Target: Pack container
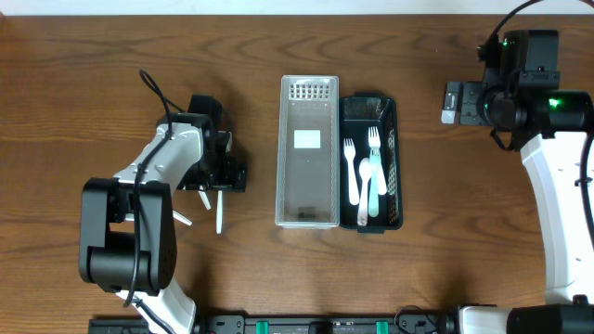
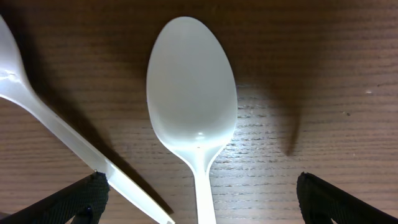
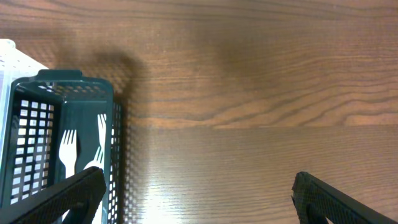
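Left gripper (image 2: 199,204) spread wide, one fingertip low at each side of the wrist view; a white spoon (image 2: 193,106) lies flat on the table (image 2: 323,74), bowl toward 12 o'clock, handle running to 6 o'clock between the open fingers, not pinched; a second spoon (image 2: 37,109) lies just beside it at 9 o'clock, slanted, its handle passing close to the left fingertip, contact cannot be told. Overhead, this gripper stands at 9 o'clock from the clear basket (image 1: 309,218), well apart from it; the dark basket (image 1: 397,167) sits touching the clear one at its 3 o'clock side and holds white forks (image 1: 351,158), tines toward 12 o'clock. Right gripper (image 1: 455,102) at 2 o'clock from the dark basket, near but apart; its fingers (image 3: 62,199) spread, bare wood between them.
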### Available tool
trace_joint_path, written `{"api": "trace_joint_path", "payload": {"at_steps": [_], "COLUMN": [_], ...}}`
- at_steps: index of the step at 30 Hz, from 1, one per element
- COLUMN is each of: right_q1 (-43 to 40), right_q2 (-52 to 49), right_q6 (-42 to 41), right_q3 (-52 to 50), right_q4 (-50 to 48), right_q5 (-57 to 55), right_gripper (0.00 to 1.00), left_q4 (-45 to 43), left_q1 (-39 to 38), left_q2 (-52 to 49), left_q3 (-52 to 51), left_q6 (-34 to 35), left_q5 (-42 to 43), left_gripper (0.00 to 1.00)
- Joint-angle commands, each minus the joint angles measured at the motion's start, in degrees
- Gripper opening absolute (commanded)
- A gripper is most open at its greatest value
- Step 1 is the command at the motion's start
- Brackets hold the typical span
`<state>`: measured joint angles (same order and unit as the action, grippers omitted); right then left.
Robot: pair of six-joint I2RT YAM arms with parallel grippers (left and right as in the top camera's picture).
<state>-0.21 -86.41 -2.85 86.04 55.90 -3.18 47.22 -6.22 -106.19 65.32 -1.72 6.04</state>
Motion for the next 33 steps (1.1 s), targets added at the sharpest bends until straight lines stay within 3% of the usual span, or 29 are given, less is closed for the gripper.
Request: {"api": "trace_joint_path", "payload": {"at_steps": [1, 12, 29, 30, 33], "right_q1": [-0.15, -0.15, -0.15, -0.15, -0.15], "right_q2": [-0.2, -0.96, -0.96, -0.96, -0.96], "right_q6": [-0.94, -0.94, -0.94, -0.94, -0.94], "right_q3": [-1.03, -1.36, -1.36, -1.36, -1.36], "right_q4": [0.15, 0.28, 0.31, 0.31, 0.26], "right_q5": [0.39, 0.42, 0.42, 0.44, 0.44], "right_gripper": [0.99, 0.99, 0.98, 0.98, 0.98], "left_q4": [0.48, 0.15, -2.34, -1.75, -0.55], "left_q1": [-0.2, -2.05, -2.23, -2.23, -2.23], "left_q2": [0.02, 1.07, -2.73, -2.73, -2.73], "left_q3": [0.11, 0.02, -2.49, -2.47, -2.47], "left_q6": [0.33, -7.98, -6.25, -6.14, -6.14], "left_q5": [-0.24, -0.24, -0.13, 0.09, 0.24], "left_gripper": [0.98, 0.98, 0.99, 0.96, 0.75]}}
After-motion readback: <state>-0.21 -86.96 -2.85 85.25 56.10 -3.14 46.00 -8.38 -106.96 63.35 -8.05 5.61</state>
